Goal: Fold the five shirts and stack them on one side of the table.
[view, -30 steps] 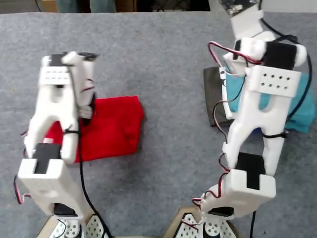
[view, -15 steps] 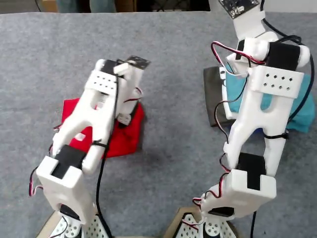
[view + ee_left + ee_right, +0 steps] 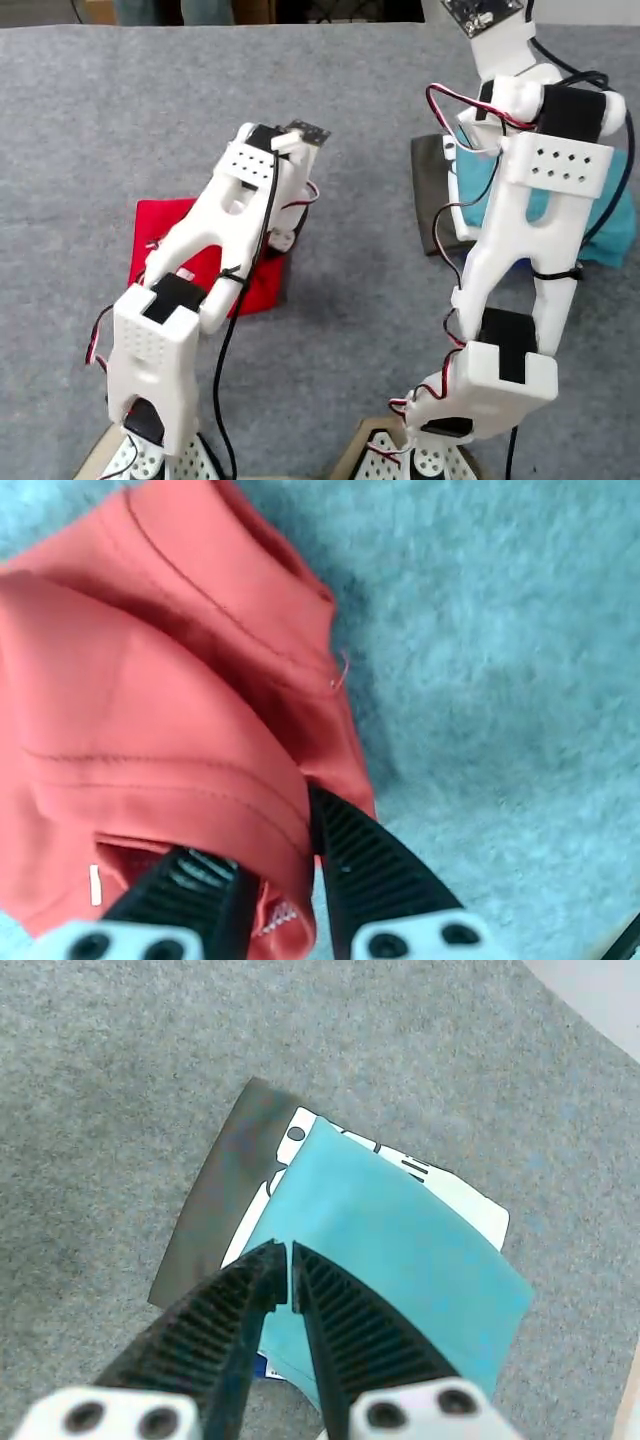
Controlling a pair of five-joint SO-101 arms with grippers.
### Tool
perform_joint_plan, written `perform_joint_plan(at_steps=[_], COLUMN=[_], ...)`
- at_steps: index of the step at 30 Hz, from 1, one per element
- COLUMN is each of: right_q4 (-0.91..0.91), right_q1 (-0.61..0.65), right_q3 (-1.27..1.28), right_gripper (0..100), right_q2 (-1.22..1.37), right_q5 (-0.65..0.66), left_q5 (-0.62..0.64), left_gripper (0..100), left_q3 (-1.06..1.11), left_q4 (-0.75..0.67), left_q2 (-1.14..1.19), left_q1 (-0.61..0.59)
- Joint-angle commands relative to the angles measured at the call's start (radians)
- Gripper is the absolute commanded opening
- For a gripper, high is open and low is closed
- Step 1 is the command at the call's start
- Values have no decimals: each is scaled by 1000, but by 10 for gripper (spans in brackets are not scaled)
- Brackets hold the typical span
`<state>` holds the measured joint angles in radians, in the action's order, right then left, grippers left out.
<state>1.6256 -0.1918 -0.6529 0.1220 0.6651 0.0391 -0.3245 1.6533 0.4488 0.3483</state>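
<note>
Clenched in the left claw (image 3: 288, 858): a folded edge of the red shirt (image 3: 150, 700), with the bulk spread beyond the fingertips on the worktop (image 3: 120, 120). Well apart from that claw, beneath the right claw (image 3: 283, 1256): the stack, teal shirt (image 3: 400, 1250) on top. Right claw pinched together on nothing, hovering over the teal cloth. Probably next: letting go of the red shirt. Nearer the red shirt by far: left arm. Long axis hard to judge under that arm. In the left wrist view, seams and gripped hem; in the high view, the gap to the stack.
</note>
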Motion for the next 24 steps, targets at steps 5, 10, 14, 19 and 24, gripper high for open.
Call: perform_joint_plan(at_steps=[5, 10, 14, 19, 24], right_q4=[-15, 41, 98, 98, 66], right_q1=[-11, 71, 227, 502, 783], right_q3=[-4, -4, 24, 61, 61], right_gripper=[25, 25, 25, 25, 22], right_q2=[-41, -42, -28, 25, 180], right_q5=[6, 0, -38, -187, -368], left_q5=[81, 178, 94, -34, -141], left_gripper=[197, 328, 248, 28, 32], left_q3=[-134, -213, -260, -183, -21], left_q4=[86, 109, 109, 107, 104], left_q2=[-12, -63, -221, -374, -451], left_q1=[-22, -159, -312, -527, -809])
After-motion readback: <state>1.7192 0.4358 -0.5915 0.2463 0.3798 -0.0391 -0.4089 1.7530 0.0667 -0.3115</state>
